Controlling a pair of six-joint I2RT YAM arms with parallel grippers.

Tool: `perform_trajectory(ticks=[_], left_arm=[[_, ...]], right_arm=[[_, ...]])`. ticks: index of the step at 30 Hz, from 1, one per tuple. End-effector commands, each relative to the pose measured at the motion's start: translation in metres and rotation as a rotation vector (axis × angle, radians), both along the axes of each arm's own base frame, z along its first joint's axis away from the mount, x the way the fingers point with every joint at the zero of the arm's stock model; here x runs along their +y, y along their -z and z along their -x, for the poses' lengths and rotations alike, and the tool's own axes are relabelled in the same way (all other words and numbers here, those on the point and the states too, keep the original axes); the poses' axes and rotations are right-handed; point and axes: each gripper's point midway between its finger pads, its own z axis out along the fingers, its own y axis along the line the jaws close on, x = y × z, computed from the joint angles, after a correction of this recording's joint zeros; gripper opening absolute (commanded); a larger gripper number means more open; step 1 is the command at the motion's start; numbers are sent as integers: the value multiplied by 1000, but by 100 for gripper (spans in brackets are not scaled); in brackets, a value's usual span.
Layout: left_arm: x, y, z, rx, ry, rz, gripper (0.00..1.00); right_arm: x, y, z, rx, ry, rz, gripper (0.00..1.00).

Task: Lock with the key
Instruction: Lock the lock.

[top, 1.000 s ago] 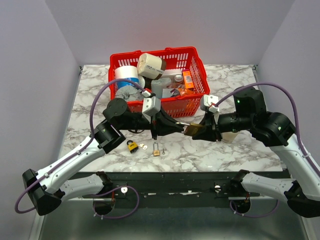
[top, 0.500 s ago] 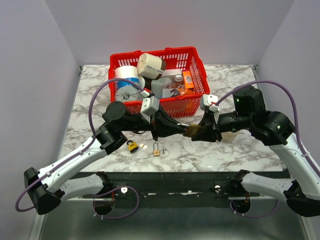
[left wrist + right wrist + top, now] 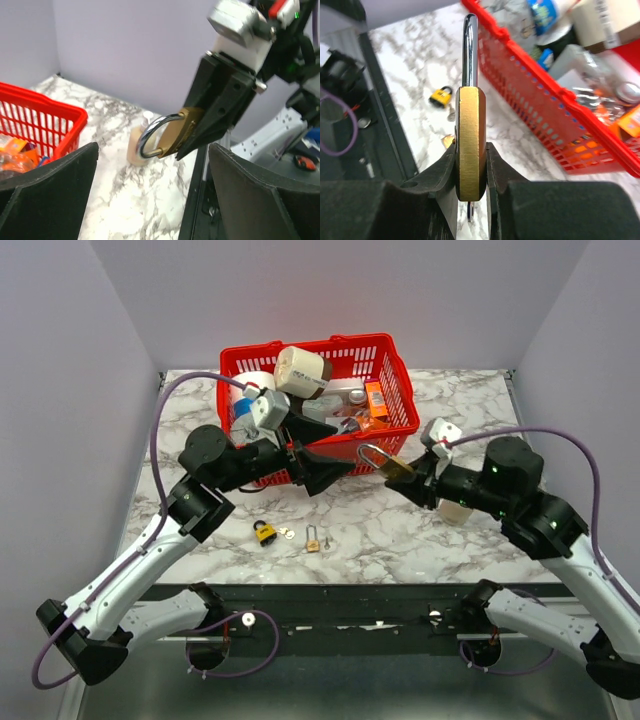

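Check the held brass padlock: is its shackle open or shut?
Shut, apparently: both ends of the shackle meet the brass padlock body, clamped in the right pincer.

Red basket [image 3: 402, 390] just behind held padlock [image 3: 397, 468]

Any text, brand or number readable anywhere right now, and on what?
None can be read.
Orange packet in the red basket: print too small.
Blue-labelled container: blurred.
Brass padlock: seen edge-on, no marking shows.
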Motion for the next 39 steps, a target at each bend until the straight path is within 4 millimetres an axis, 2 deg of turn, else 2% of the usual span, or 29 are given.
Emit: perform_trajectory(ticks=[1,2,3,4,5,7,9,13,15,16,18,22,25,30,39], left_arm=[[8,-21,-9,144,-73,118,99],[6,-20,-9,198,-64,147,99],[3,-27,-7,221,-36,200,99],[-6,-12,-9,356,-13,219,99],[-17,-9,-2,396,10,223,99],[-28,-4,-8,445,-21,259,99],[-41,-7,-2,458,-23,287,99],[-66,9,-10,573,-49,299,99],[-72,6,-8,606,-27,329,99],[-78,11,-6,618,-30,327,99],[-82,10,-4,642,-34,352,99],[-91,24,-13,727,-75,371,99],[-97,19,-16,726,-86,389,99],[-103,28,-24,772,-127,380,99],[-107,13,-27,752,-116,412,99]], right_arm=[[-35,-57,-15,-209,219,-189,1],[-40,-59,-16,-226,243,-197,1],[-50,-62,-15,-249,283,-211,1],[-53,-54,-17,-249,304,-201,1],[-57,-55,-20,-277,323,-204,1],[-71,-57,-25,-313,398,-215,1],[-77,-54,-31,-340,442,-216,1],[-76,-56,-35,-339,454,-222,1],[-75,-52,-38,-331,459,-212,1],[-74,-51,-38,-329,461,-210,1],[-72,-48,-38,-324,452,-215,1],[-61,-48,-32,-314,386,-245,1],[-57,-45,-32,-294,376,-246,1],[-50,-48,-30,-290,343,-266,1],[-43,-43,-31,-261,323,-263,1]])
